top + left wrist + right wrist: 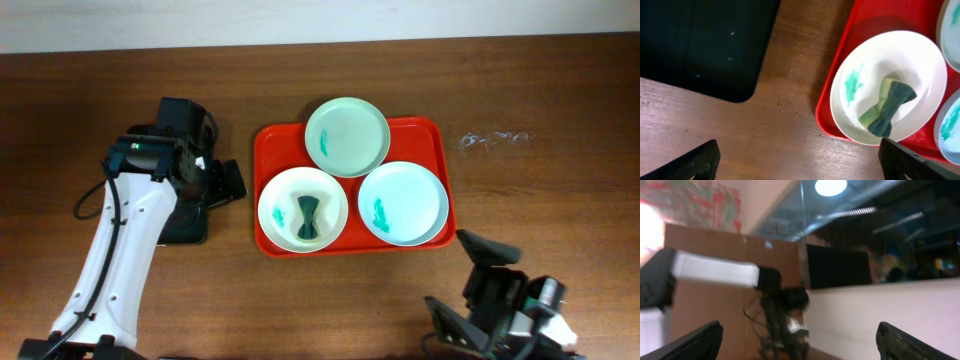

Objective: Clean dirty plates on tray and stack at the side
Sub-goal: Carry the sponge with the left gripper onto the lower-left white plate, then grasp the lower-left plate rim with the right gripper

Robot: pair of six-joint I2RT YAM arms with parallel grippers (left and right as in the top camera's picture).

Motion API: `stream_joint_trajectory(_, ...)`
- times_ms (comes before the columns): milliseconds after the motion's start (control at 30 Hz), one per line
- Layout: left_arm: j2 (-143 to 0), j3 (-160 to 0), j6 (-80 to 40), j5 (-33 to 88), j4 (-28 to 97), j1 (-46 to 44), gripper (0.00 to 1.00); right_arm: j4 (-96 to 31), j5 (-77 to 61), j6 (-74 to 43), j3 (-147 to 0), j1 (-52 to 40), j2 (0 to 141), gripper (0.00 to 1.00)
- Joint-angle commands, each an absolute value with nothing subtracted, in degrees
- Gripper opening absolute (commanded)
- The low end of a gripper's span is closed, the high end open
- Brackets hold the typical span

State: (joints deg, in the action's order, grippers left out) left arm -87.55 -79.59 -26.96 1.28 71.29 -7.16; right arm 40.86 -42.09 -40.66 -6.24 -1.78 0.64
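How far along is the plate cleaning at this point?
Nothing looks done: all three plates sit on the red tray with teal smears, none stacked aside. Nothing in hand: left gripper open over the table beside the tray, right gripper open, aimed away. Left: take the sponge from its plate, wipe, stack.

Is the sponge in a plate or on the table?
In a plate. The sponge lies twisted inside the near-left plate on the red tray.
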Motion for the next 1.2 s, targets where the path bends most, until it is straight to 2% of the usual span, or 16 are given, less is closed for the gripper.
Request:
stream_joint_trajectory(0, -87.85, -79.31, -26.24, 3.68, 71.48, -7.14, 0.91, 15.59, -40.16, -31.81, -27.70, -1.37, 4.29, 0.98)
stream_joint_trajectory(67, -87.85, -79.31, -26.24, 4.78, 71.42, -7.11, 0.99, -22.57, -30.68, -17.08, -48.69, -1.37, 15.20, 0.99)
stream_joint_trajectory(133, -87.85, -79.31, -26.24, 4.75, 71.42, -7.14, 0.99, -46.68, -26.74, -12.01, -65.43, -1.39, 29.45, 0.98)
stream_joint_trajectory(200, -87.85, -79.31, -26.24, 4.75, 71.42, -7.11, 0.99, -58.81, -33.67, -12.03, -77.34, -1.52, 41.95, 0.98)
stream_joint_trajectory(267, -87.85, -79.31, -26.24, 4.75, 71.48, -7.14, 0.90, -61.23, -39.62, -12.49, -82.67, -1.52, 50.35, 0.99)
stream_joint_trajectory(333, -87.85, -79.31, -26.24, 4.75, 71.42, -7.14, 0.91, -62.41, -46.24, -12.78, -82.74, -1.96, 60.42, 0.91)
stream_joint_trajectory(367, -87.85, -79.31, -26.24, 4.75, 71.42, -7.11, 0.92, -64.66, -44.49, -12.19, -82.04, -3.07, 63.48, 0.77)
stream_joint_trajectory(400, -87.85, -79.31, -26.24, 4.75, 71.44, -7.14, 0.92, -67.02, -40.18, -12.23, -80.42, -5.30, 67.29, 0.72)
stream_joint_trajectory(433, -87.85, -79.31, -26.24, 4.75, 71.44, -7.14, 0.92, -66.89, -35.55, -12.25, -77.78, -8.34, 71.40, 0.66)
stream_joint_trajectory(600, -87.85, -79.31, -26.24, 4.75, 71.02, -7.14, 0.92, -46.78, -26.50, -14.66, -65.01, -22.65, 92.09, 0.61)
stream_joint_trajectory(633, -87.85, -79.31, -26.24, 4.75, 71.07, -7.14, 0.91, -44.45, -24.75, -16.97, -65.06, -23.75, 96.40, 0.57)
stream_joint_trajectory(667, -87.85, -79.31, -26.24, 4.75, 71.07, -7.14, 0.91, -41.95, -25.08, -17.04, -65.06, -24.12, 100.12, 0.49)
stream_joint_trajectory(700, -87.85, -79.31, -26.24, 4.75, 71.02, -7.14, 0.91, -39.75, -25.19, -16.97, -65.04, -24.14, 103.02, 0.47)
stream_joint_trajectory(867, -87.85, -79.31, -26.24, 4.75, 70.98, -7.14, 0.91, -32.32, -24.56, -14.74, -65.04, -24.14, 108.03, 0.47)
stream_joint_trajectory(1033, -87.85, -79.31, -25.69, 5.02, 71.11, -7.14, 0.89, -27.07, -17.65, -14.39, -65.04, -23.92, 109.91, 0.48)
stream_joint_trajectory(1167, -87.85, -79.31, -25.34, 5.39, 70.96, -10.33, 0.76, -24.69, -17.52, -14.41, -65.04, -23.94, 111.96, 0.44)
